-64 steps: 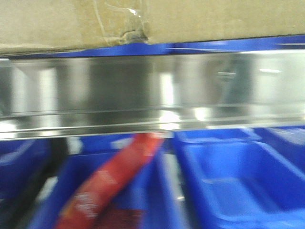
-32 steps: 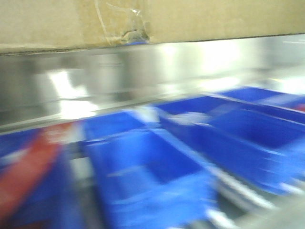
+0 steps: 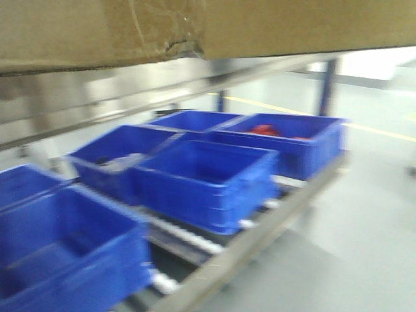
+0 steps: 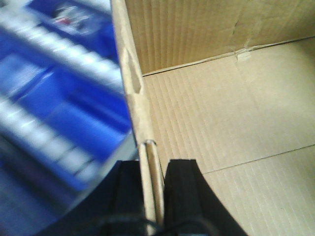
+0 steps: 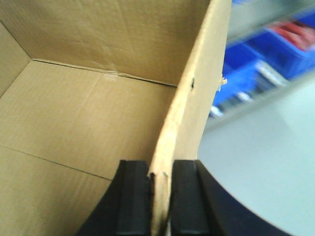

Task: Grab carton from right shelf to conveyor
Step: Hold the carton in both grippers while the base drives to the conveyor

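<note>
Clearly the view has swung. A second ago the shelf's steel rail filled the front camera, square-on and just under the carton (image 3: 260, 26). Half a second ago it was sliding off in a blur. Now the rail (image 3: 78, 107) runs away at an angle on the left, and the blue bins (image 3: 201, 182) below it sit oblique to the camera. Open floor (image 3: 351, 227) shows on the right.

The carton has kept its place along the top of the frame, its taped seam in the same spot. It looks to be turning with the robot, no longer resting on the shelf.

The grip is two-handed:
- The left pincer (image 4: 155, 177) is clamped over the carton's left wall, one finger inside and one outside.
- The right pincer (image 5: 161, 182) pinches the right wall the same way.

The inside of the carton looks empty.

I judge the lift-off done and the carry under way, with the robot turning away from the shelf. The conveyor is not in any view, so the set-down is still to come. Thin walls held by their edges could bend or slip during the swing.
</note>
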You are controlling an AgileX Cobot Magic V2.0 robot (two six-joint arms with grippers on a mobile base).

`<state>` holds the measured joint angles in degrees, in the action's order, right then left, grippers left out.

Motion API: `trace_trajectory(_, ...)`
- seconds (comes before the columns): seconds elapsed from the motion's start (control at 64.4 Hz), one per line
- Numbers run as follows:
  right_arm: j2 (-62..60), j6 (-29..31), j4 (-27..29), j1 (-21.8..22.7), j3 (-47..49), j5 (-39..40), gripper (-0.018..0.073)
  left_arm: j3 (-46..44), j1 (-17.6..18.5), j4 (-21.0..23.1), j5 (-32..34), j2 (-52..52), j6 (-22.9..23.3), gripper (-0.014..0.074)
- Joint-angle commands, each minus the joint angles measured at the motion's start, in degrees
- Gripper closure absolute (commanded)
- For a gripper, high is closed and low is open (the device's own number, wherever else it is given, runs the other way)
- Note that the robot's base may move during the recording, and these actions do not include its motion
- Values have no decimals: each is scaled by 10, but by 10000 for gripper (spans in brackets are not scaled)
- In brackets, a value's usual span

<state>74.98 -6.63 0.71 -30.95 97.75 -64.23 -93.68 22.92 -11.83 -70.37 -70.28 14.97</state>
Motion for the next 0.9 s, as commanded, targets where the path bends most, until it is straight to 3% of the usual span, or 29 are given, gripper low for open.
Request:
trace_trajectory(0.0, -9, 11, 2, -2, 5, 43, 620, -2, 3, 6, 4, 4, -8, 615)
trace_trajectory(0.885, -9, 11, 2, -2, 5, 43, 620, -2, 3, -4, 4, 4, -8, 615)
